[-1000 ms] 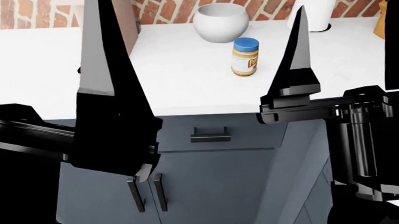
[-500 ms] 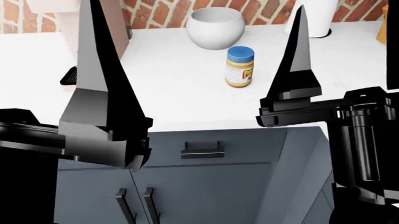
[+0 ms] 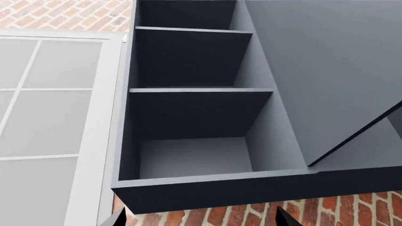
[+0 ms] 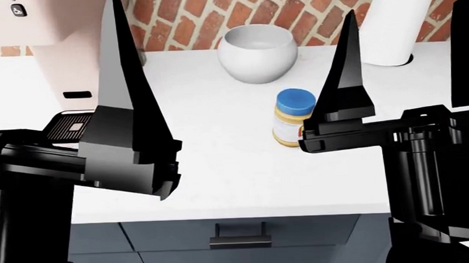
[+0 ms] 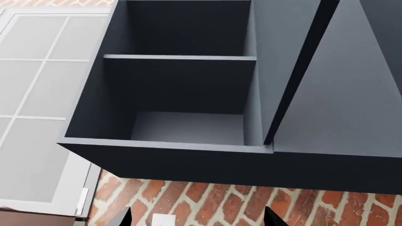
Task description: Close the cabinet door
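Note:
The cabinet [image 3: 188,113] is a dark blue-grey wall unit with bare shelves, seen from below in both wrist views. Its door [image 3: 326,70] stands swung out, away from the opening; in the right wrist view the door [image 5: 298,70] shows edge-on beside the open cabinet [image 5: 179,89]. My left gripper [image 3: 199,220] is open below the cabinet's bottom edge, touching nothing. My right gripper [image 5: 197,220] is open too, with brick wall between its tips. In the head view both point upward, the left finger [image 4: 122,77] and the right gripper [image 4: 407,55]; the cabinet is out of that view.
On the white counter [image 4: 220,179] stand a white bowl [image 4: 257,53], a peanut butter jar [image 4: 294,118], a paper towel roll [image 4: 399,26] and a coffee machine [image 4: 51,32]. A drawer handle [image 4: 240,235] shows below. A window [image 3: 50,117] adjoins the cabinet.
The head view has risen: counter, bowl and jar slid down the frame, the lower cabinet doors dropped out of sight, and the coffee machine came into view. Both grippers stay raised and open.

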You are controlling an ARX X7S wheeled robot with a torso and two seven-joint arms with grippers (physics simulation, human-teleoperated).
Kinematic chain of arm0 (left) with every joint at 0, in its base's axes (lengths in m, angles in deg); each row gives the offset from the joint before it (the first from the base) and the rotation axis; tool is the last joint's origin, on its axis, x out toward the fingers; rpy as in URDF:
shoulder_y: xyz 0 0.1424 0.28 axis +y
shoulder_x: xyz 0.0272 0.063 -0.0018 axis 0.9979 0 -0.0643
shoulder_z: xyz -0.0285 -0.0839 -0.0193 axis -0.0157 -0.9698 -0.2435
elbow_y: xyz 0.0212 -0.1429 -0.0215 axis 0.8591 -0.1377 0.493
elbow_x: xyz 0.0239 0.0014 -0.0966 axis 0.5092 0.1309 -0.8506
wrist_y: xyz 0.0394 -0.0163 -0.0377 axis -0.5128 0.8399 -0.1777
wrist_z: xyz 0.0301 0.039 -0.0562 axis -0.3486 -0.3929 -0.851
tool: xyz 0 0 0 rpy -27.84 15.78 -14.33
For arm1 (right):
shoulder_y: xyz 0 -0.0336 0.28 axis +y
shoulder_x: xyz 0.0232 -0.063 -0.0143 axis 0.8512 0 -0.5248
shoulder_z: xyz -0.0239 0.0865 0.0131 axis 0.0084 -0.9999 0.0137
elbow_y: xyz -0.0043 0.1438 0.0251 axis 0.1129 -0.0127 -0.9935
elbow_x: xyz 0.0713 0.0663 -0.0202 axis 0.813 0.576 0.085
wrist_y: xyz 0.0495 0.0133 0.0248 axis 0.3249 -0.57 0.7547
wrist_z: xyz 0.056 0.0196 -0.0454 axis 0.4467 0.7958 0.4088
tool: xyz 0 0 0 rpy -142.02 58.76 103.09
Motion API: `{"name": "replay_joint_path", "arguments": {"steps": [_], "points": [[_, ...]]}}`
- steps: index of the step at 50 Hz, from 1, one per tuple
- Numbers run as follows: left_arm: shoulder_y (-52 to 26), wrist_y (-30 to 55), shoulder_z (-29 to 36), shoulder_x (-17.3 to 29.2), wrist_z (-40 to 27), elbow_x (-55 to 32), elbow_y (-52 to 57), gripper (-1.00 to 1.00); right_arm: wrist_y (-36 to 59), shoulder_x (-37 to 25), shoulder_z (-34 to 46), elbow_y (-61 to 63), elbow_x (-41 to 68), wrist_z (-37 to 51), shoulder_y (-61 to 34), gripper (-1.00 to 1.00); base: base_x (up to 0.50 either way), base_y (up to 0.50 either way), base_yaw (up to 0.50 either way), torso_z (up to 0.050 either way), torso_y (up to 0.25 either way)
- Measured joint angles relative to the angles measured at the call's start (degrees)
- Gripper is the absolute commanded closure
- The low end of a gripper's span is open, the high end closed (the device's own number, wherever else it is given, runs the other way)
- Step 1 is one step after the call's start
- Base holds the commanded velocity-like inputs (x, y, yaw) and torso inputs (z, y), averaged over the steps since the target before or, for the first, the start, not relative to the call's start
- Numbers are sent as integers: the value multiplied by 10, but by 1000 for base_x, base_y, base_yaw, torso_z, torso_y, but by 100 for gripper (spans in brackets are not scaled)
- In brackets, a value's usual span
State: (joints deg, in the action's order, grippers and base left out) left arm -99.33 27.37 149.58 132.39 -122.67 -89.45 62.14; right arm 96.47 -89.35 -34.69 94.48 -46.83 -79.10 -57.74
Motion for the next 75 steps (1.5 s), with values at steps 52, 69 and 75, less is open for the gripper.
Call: {"name": "replay_joint_path", "arguments": {"steps": [52,69,75], "points": [[6,-10,6,-4,6,16,-1,-100,-5,1,7,1,-14,-8,7,-100,71,0,0,37,0],[16,-9,7,-8,8,20,-5,-100,-276,-438,156,-17,395,403,-141,-100,0,0,0,0,0],[18,-8,6,-9,8,20,-6,-100,-405,-557,166,-49,526,489,-124,-100,0,0,0,0,0]]}}
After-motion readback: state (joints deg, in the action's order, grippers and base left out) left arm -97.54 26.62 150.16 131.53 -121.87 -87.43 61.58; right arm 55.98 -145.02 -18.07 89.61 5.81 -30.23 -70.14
